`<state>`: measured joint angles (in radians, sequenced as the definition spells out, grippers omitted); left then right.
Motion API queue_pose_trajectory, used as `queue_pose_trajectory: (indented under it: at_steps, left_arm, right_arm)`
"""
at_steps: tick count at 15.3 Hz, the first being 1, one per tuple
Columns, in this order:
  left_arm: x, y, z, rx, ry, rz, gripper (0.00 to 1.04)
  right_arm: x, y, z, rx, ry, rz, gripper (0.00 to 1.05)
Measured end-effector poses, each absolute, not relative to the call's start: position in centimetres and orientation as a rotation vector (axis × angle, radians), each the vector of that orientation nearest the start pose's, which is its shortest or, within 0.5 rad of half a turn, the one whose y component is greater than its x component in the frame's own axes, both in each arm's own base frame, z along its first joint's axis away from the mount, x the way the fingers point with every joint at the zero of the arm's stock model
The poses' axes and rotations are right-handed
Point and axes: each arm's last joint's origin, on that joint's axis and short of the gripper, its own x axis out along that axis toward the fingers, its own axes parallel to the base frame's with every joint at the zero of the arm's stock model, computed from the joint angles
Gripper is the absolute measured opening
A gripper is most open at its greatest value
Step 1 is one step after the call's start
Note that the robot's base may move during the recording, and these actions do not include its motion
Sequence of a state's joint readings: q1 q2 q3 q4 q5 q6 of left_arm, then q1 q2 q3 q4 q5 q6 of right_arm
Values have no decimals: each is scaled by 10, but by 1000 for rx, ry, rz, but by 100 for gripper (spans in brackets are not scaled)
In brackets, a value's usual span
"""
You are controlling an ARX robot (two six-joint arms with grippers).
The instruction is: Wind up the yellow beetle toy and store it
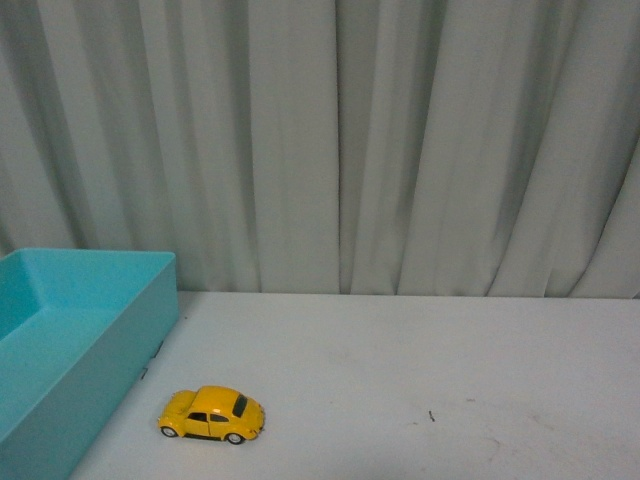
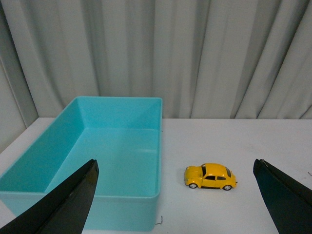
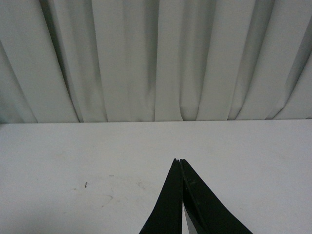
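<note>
Pale grey curtain [image 1: 320,140] hangs in folds behind a white counter [image 1: 420,380], and we see it in all three views. On the counter's left side, from the front, sits an open turquoise box [image 1: 100,370] with nothing visible inside it. The yellow beetle toy [image 1: 211,414] stands on its wheels on the counter just beside the box's right wall, near it but not touching, with one long side turned toward us. A small dark speck [image 1: 431,416] marks the counter well to the right of the toy. From the left wrist we see our left hand [image 2: 175,163] spread wide, its two black fingers [image 2: 73,195] far apart and holding nothing; the toy [image 2: 210,176] shows ahead in the gap between them, clear of both, with the box [image 2: 122,212] beside it. From the right wrist we see our right hand [image 3: 179,163] with its fingers pressed together at the tips, gripping nothing, over bare counter near the speck [image 3: 86,185].
</note>
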<state>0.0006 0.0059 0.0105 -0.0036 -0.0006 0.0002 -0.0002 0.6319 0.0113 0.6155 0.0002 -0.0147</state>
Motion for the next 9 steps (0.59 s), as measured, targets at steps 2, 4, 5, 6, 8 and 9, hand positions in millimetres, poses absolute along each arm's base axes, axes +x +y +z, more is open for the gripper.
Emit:
queue_pose_trajectory:
  at_steps: [2, 4, 5, 6, 8, 9]
  left_arm:
    - [97, 0, 166, 0, -1, 1, 98]
    - [97, 0, 166, 0, -1, 1, 98]
    - [97, 0, 166, 0, -1, 1, 98]
    - [97, 0, 166, 0, -1, 1, 98]
    - [97, 0, 166, 0, -1, 1, 98]
    - [97, 0, 166, 0, -1, 1, 98]
  right_arm:
    - [133, 0, 167, -15, 0, 0, 2]
    - [128, 0, 169, -15, -8, 0, 2]
    - [126, 0, 169, -15, -8, 0, 2]
    - [124, 0, 170, -15, -10, 0, 2]
    - [120, 0, 170, -15, -13, 0, 2]
    - [119, 0, 170, -15, -12, 0, 2]
